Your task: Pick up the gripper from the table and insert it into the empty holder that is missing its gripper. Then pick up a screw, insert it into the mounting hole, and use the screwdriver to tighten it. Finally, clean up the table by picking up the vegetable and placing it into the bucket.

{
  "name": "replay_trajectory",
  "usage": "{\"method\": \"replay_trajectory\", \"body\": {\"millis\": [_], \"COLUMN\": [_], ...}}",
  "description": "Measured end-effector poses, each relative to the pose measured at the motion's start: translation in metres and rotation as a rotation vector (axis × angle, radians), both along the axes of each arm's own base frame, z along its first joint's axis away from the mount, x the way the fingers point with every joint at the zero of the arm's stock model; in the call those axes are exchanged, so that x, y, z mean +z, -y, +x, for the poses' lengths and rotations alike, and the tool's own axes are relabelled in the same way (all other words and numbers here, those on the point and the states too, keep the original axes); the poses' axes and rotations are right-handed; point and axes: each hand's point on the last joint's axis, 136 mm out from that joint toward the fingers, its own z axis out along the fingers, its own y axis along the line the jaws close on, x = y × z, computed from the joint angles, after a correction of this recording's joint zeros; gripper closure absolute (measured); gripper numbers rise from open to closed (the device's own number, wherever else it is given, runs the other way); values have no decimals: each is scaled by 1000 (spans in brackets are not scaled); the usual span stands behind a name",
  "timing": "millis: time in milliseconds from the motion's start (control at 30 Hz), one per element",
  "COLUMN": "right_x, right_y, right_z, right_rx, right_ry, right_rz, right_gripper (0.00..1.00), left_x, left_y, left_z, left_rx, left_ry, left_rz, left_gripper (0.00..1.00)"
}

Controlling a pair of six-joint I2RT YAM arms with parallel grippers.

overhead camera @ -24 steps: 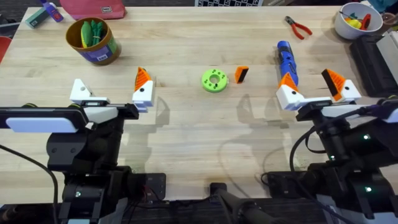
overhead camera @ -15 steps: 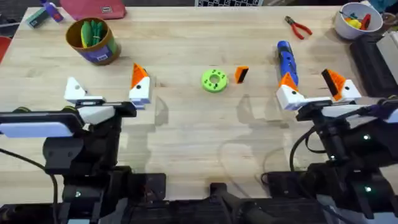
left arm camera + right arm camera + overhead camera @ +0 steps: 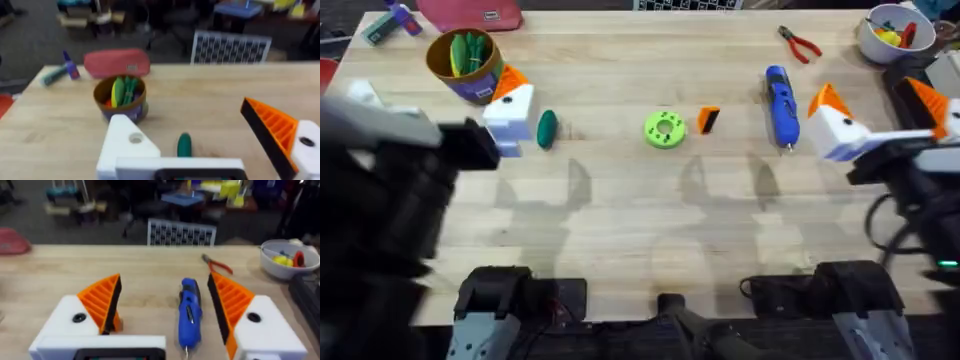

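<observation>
Nearest the bases, the left gripper (image 3: 440, 125) is seen spread wide and holding nothing: one white plastic finger base carries an orange ribbed tip (image 3: 272, 127), while the other, the empty holder (image 3: 129, 145), is a smooth white block with a dark round hole and no tip. On the right, the right gripper (image 3: 885, 115) is likewise held wide open and empty, both of its white bases being fitted with orange ribbed wedges. Just beyond the left fingers, the small dark green smooth oblong vegetable (image 3: 547, 128) lies on the pale wooden table (image 3: 640, 220), and farther left stands the round golden-brown bucket (image 3: 470, 65) with a purple-blue label, green pieces already inside. Toward the middle, a bright green disc with holes (image 3: 665, 129) is placed just left of the small orange wedge-shaped gripper piece (image 3: 708, 120) with its black pad face. The blue cylindrical screwdriver (image 3: 780, 100) lies to the right of that, and red-handled pliers (image 3: 800, 43) rest at the far edge. The first step appears not yet done; the loose orange piece is best grasped across its flat sides, so the orange base end stays free for the holder.
</observation>
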Motion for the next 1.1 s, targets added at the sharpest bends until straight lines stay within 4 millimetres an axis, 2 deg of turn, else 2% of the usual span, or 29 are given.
{"method": "replay_trajectory", "body": {"millis": [67, 233, 467, 567, 733, 800, 933, 1100], "right_x": [1, -2, -35, -46, -60, -70, -84, -86], "right_y": [0, 0, 0, 0, 0, 0, 0, 0], "right_z": [-4, 1, 13, 19, 40, 41, 41, 41], "right_rx": [-1, 1, 18, 21, 22, 11, -10, -16], "right_ry": [-115, -372, -738, -865, -959, -1007, -1073, -1083], "right_rz": [3, -6, -39, -41, -38, -20, 10, 18], "right_gripper": [7, 8, 8, 8, 8, 8, 8, 7], "left_x": [-1, -20, -65, -83, -115, -125, -136, -147], "left_y": [0, 0, 0, 0, 1, 2, 3, -4], "left_z": [4, 26, 57, 71, 81, 81, 78, 77], "left_rx": [-2, -8, -13, -14, -19, -25, -52, -85], "left_ry": [-119, -421, -770, -862, -980, -1019, -1067, -1110], "left_rz": [10, 20, 25, 25, 22, 20, 39, 26], "left_gripper": [15, 16, 15, 15, 16, 15, 15, 15]}}
